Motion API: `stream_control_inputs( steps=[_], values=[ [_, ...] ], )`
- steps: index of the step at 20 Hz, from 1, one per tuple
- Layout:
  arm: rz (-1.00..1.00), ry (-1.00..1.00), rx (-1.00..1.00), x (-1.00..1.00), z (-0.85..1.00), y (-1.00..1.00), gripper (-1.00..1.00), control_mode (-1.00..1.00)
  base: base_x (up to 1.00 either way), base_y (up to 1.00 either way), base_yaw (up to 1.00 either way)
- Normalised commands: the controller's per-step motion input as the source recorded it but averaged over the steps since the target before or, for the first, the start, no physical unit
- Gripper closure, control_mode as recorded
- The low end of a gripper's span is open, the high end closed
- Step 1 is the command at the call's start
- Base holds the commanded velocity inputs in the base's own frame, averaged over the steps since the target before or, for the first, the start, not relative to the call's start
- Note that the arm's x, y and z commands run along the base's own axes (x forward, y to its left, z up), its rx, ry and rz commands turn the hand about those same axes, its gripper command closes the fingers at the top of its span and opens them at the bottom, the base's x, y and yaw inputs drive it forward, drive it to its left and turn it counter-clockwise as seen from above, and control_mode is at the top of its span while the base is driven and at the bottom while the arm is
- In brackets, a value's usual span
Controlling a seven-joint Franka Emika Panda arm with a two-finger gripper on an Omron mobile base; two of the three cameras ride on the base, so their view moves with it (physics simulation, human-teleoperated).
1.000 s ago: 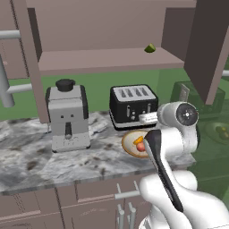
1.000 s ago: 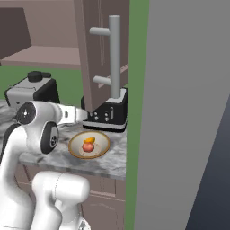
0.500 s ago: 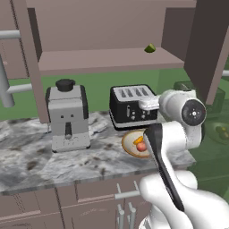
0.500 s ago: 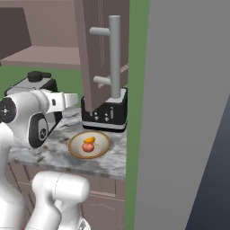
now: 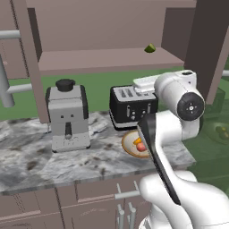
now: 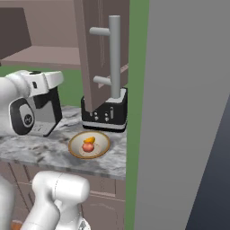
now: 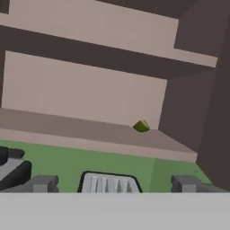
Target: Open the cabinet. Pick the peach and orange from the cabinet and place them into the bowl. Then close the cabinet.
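Already the peach (image 6: 87, 147) and the orange (image 6: 89, 140) lie together in the bowl (image 6: 99, 150), the orange just behind the peach and touching it. The bowl sits on the marble worktop (image 5: 36, 156) directly in front of the black toaster (image 5: 129, 107), near the worktop's right end; in the left base view the arm's forearm covers its right half, with the fruit (image 5: 140, 145) peeking out beside it.

To the left of the toaster, with a gap between, stands a grey coffee machine (image 5: 67, 117).

Above them the cabinet (image 5: 107, 60) is open: its shelf is bare except for a small dark green pointed fruit (image 5: 150, 48) near the right end (the hand view puts it close to the back corner (image 7: 141, 126)). The right door (image 6: 96, 49) stands swung out toward the base, its long grey bar handle (image 6: 114, 56) upright above the toaster in the right base view. The left door's handle (image 5: 5, 67) shows at the far left.

The tool (image 7: 112, 183) is raised above the toaster, looking up into the cabinet, its fingers spread wide and released, grasping nothing.
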Motion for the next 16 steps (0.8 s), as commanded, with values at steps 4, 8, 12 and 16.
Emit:
stream_control_inputs(
  steps=[4, 8, 12, 16],
  values=[
    [0.0, -0.14, 0.0, -0.47, 0.68, -0.02, -1.0, -1.0, 0.0, 0.0, 0.0],
    [0.0, -0.03, 0.11, -0.72, 0.5, -0.37, -1.0, -1.0, 0.0, 0.0, 0.0],
    [-0.06, 0.17, 0.1, -0.48, 0.21, -0.28, -1.0, -1.0, 0.0, 0.0, 0.0],
    [0.0, 0.05, -0.03, -0.07, 0.0, 0.03, -1.0, -1.0, 0.0, 0.0, 0.0]
  ],
)
